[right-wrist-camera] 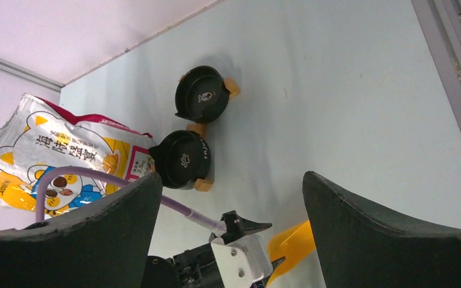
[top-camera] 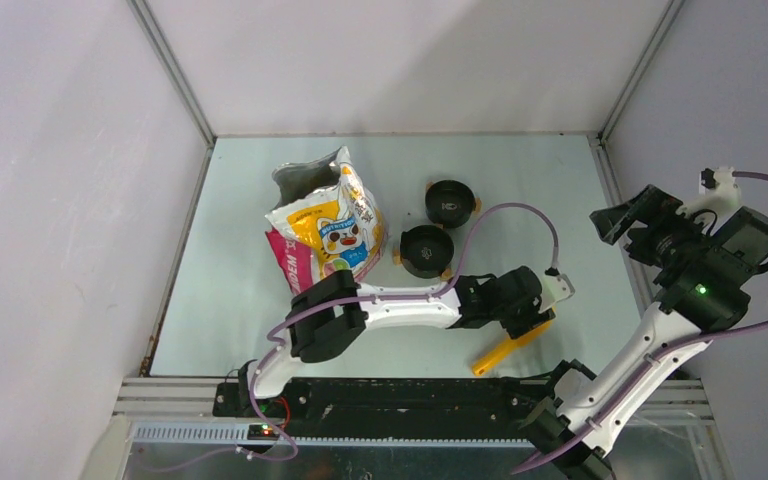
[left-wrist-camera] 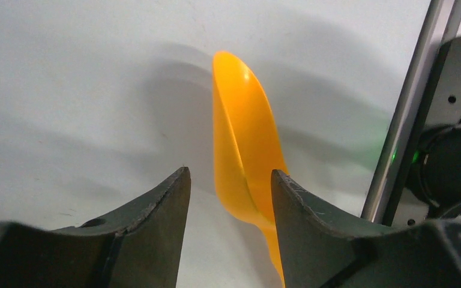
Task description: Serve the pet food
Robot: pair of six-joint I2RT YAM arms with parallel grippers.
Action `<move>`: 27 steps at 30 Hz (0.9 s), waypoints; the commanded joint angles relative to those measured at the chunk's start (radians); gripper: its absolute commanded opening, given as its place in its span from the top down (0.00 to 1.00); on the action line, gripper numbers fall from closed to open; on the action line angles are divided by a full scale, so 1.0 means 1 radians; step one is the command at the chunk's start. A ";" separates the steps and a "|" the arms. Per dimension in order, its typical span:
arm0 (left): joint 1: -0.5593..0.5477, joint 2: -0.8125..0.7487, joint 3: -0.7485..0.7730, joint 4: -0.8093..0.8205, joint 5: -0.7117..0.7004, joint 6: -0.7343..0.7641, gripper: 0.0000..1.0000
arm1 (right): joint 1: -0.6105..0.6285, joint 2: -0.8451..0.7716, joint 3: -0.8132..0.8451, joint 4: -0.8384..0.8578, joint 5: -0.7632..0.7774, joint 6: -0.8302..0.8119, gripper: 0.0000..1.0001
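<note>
No kibble shows in any view; the inside of the open cartoon-cat bag (top-camera: 325, 225) is dark. The bag also shows in the right wrist view (right-wrist-camera: 54, 156). A yellow scoop (top-camera: 505, 350) lies on the table near the front edge. My left gripper (top-camera: 538, 318) is low over it and open. In the left wrist view (left-wrist-camera: 228, 174) the scoop (left-wrist-camera: 243, 138) stands between the jaws, against the right finger and clear of the left. My right gripper (top-camera: 622, 222) is open and empty, raised at the right, and looks down on the scene (right-wrist-camera: 231, 177).
Two black round bowls with tan tabs (top-camera: 450, 203) (top-camera: 426, 250) stand to the right of the bag, and both show in the right wrist view (right-wrist-camera: 204, 94) (right-wrist-camera: 182, 160). A metal rail (left-wrist-camera: 402, 120) runs along the table's front edge next to the scoop.
</note>
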 commanded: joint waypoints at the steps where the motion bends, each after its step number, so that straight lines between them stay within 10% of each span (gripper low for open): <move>1: -0.008 0.006 -0.033 0.060 0.082 0.026 0.40 | -0.009 -0.026 0.015 -0.009 -0.006 -0.032 0.11; 10: -0.016 0.011 -0.074 0.045 -0.018 0.097 0.57 | -0.010 -0.024 0.010 -0.009 -0.029 -0.026 0.11; 18: -0.016 0.006 -0.095 0.031 0.004 0.148 0.97 | -0.011 -0.036 -0.014 -0.001 -0.031 -0.019 0.11; 27: 0.033 -0.057 -0.081 -0.082 0.034 0.164 1.00 | -0.011 -0.050 -0.018 0.001 -0.024 -0.054 0.12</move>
